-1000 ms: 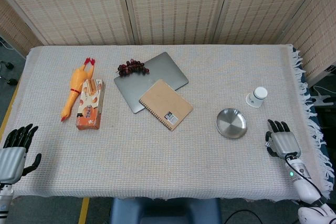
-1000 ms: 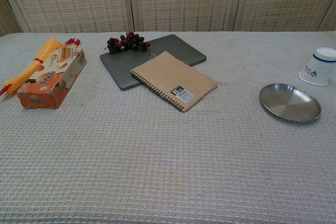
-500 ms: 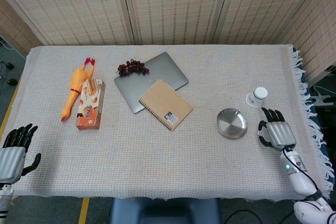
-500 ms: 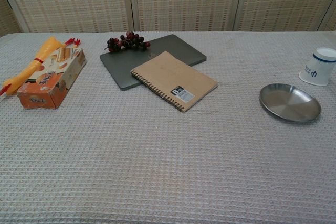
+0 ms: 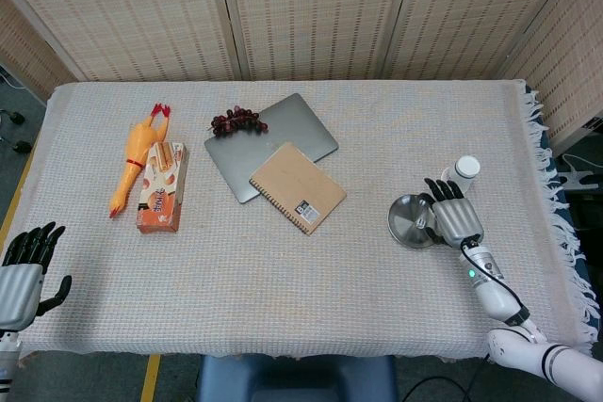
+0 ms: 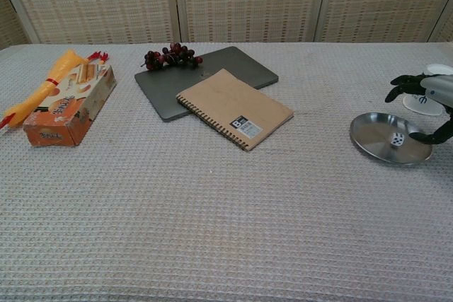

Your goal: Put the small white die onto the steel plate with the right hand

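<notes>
A pale woven cloth covers the tabletop [image 5: 311, 261] before cane screens; both views show the small white die [image 6: 397, 140] lying on the steel plate [image 6: 371, 138], under the right hand [image 5: 455, 217], fingers spread, empty, while the left hand [image 5: 21, 275] rests open.

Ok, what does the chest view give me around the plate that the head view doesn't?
No extra object: both views show the small white die lying on the steel plate, by the spread fingers of the right robot hand. Only the head view shows the left robot hand, fingers apart and holding nothing, at the lower left. In that view the right robot hand covers the plate's right part and the die is visible beside it. Both show the plate, the right robot hand over it, and the brown notebook.
</notes>
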